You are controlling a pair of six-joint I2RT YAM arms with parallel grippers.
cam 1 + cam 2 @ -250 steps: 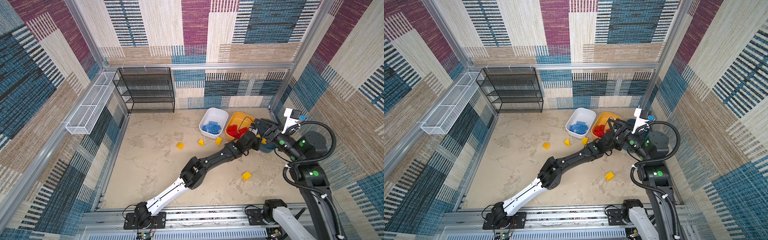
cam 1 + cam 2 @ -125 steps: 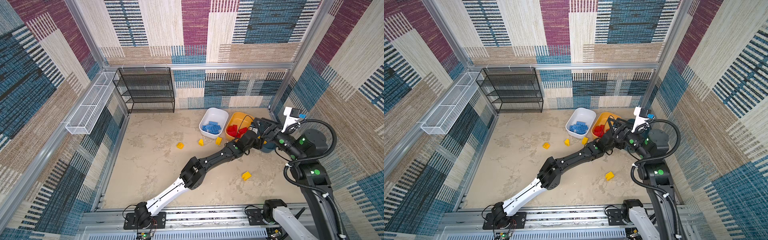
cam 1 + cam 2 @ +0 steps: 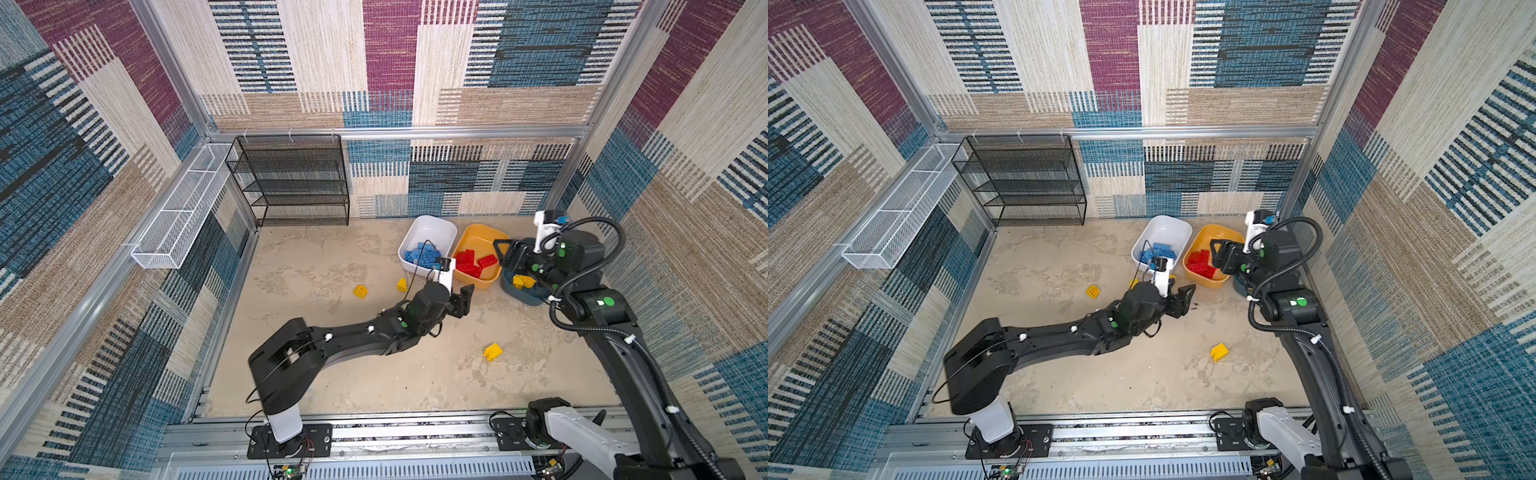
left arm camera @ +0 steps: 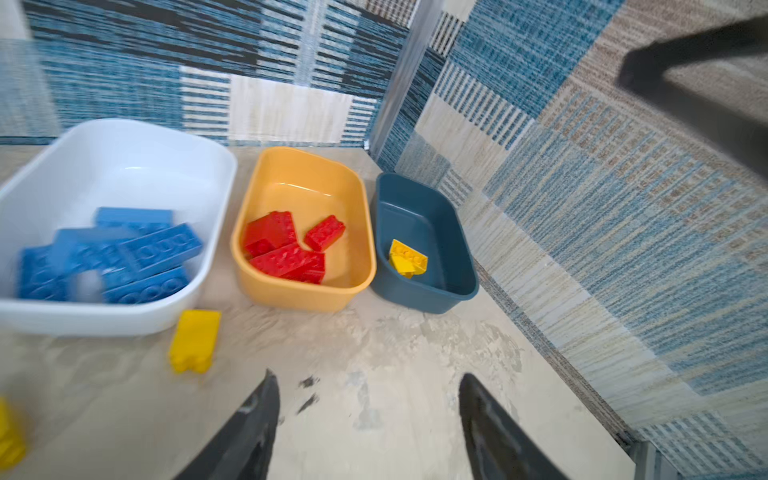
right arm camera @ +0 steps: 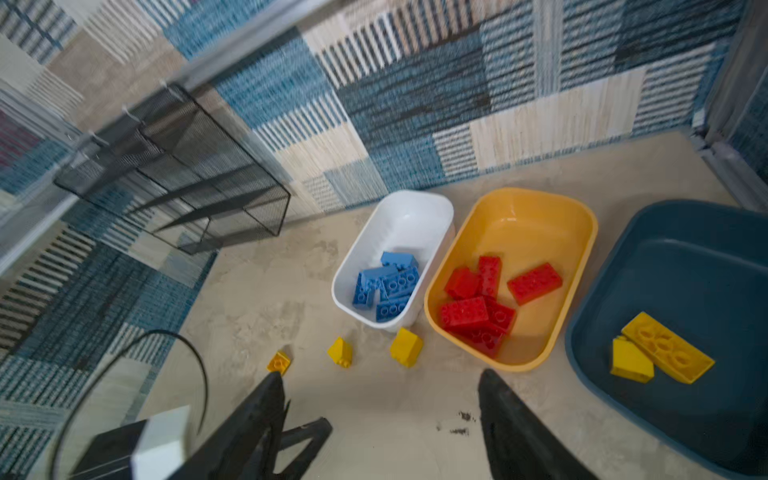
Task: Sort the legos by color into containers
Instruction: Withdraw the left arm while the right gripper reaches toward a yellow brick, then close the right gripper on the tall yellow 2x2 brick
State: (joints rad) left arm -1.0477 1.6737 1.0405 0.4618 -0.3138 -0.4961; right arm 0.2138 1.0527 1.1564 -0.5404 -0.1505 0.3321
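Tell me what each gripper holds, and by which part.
Nothing is held. The left gripper and the right gripper both stand open, with nothing between their jaws.

A black wire-mesh rack [image 3: 291, 183] of several shelves stands upright against the back wall. It is well apart from the left claw [image 3: 463, 299], far beyond it and off to its left in both top views. A long white wire basket [image 3: 183, 212] hangs on the side wall, farther still from that claw, its end near the rack. The mottled beige tabletop [image 3: 332, 257] lies under the claw, with small dark marks [image 4: 308, 381] just ahead of its tips. Woven patchwork panels [image 3: 390, 50] in blue, beige and maroon wall the cell.
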